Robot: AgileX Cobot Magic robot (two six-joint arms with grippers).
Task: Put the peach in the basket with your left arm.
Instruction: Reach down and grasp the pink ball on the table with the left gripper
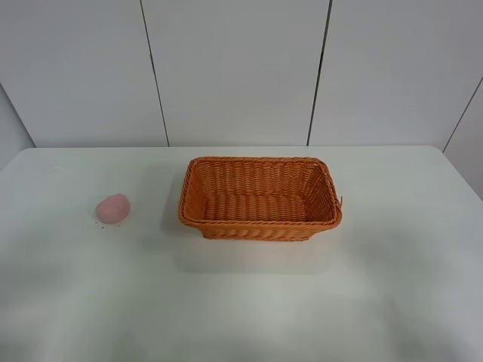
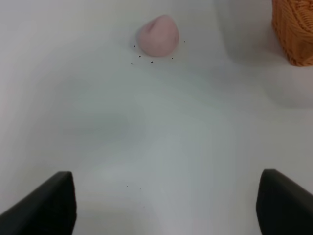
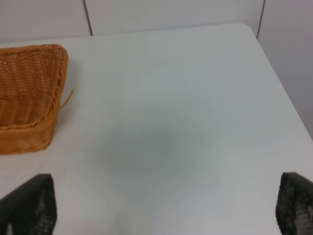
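Pink fruit: a small, smooth, pale pink rounded peach (image 1: 113, 208) lies on the left of the white tabletop (image 1: 392, 294), well apart from the basket. The left wrist view shows a faint crease on it (image 2: 157, 35).
Specks: tiny dark specks (image 2: 139, 56) dot the tabletop just beside the peach.
Left claw: the black left gripper (image 2: 166, 210) hangs released over bare tabletop. Its two black fingers (image 2: 46, 208) are spread wide, apart from the peach.
Basket: a rectangular orange woven wicker basket (image 1: 260, 224) with flared sides and a braided rim sits upright at the middle of the tabletop. The peach lies outside it, to its left.
Right claw: the black right gripper (image 3: 166, 208) is likewise released, its tips wide apart over bare tabletop, to the right of the basket's end (image 3: 29, 98).
Backdrop: white wall panels (image 1: 234, 68) with dark seams stand behind the tabletop.
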